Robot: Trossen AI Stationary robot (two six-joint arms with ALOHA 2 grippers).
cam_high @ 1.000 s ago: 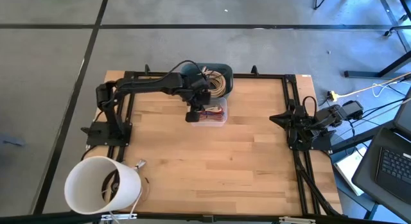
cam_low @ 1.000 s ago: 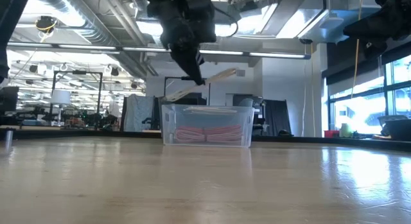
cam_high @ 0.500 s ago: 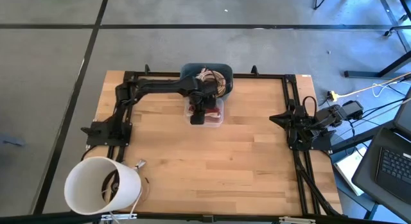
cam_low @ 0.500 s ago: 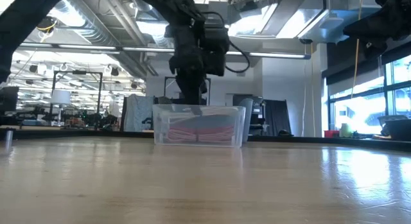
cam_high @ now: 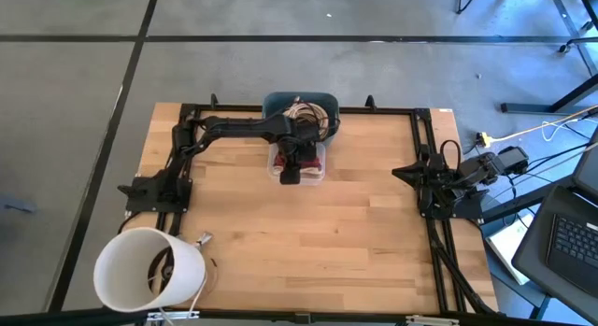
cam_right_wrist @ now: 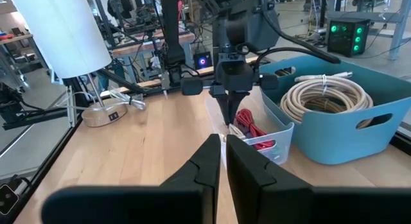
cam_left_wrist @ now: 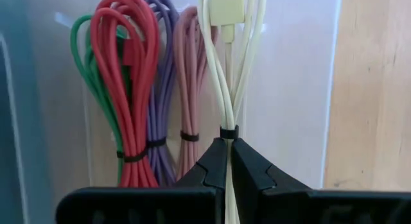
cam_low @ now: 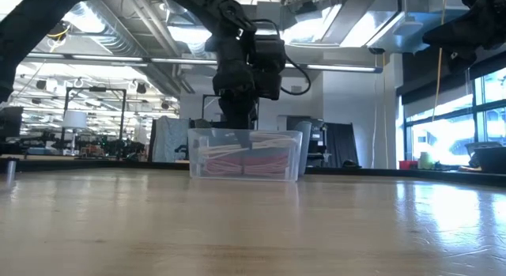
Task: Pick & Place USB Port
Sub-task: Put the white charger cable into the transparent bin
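My left gripper (cam_high: 291,169) reaches down into a clear plastic box (cam_high: 321,167) at the table's far middle and is shut on a cream USB cable bundle (cam_left_wrist: 228,70). Green, red, purple and pink cable bundles (cam_left_wrist: 138,89) lie side by side on the box's floor next to it. In the low view the gripper (cam_low: 237,124) dips behind the box's wall (cam_low: 245,153). My right gripper (cam_high: 402,172) waits at the table's right edge, shut (cam_right_wrist: 222,142). My left gripper pinches the cream bundle between its two fingertips (cam_left_wrist: 215,161), just below the black tie (cam_left_wrist: 228,131) around the bundle's middle. The fingers come from above, pointing down, and lie across the cable. The bundle's plug end (cam_left_wrist: 226,9) stretches out over the box's floor.
A blue bin (cam_high: 280,104) with coiled beige cables (cam_right_wrist: 324,99) stands right behind the clear box at the far edge. A white lamp shade (cam_high: 149,270) sits at the near left corner. Black rails (cam_high: 430,130) frame the table. Bare wood lies across the middle and near side.
My left gripper has come down from above the clear box into it, shifting slightly right, still shut on the cream bundle. The bundle, which stuck out slanted above the box, now lies inside. The box has slid a little toward the table's left.
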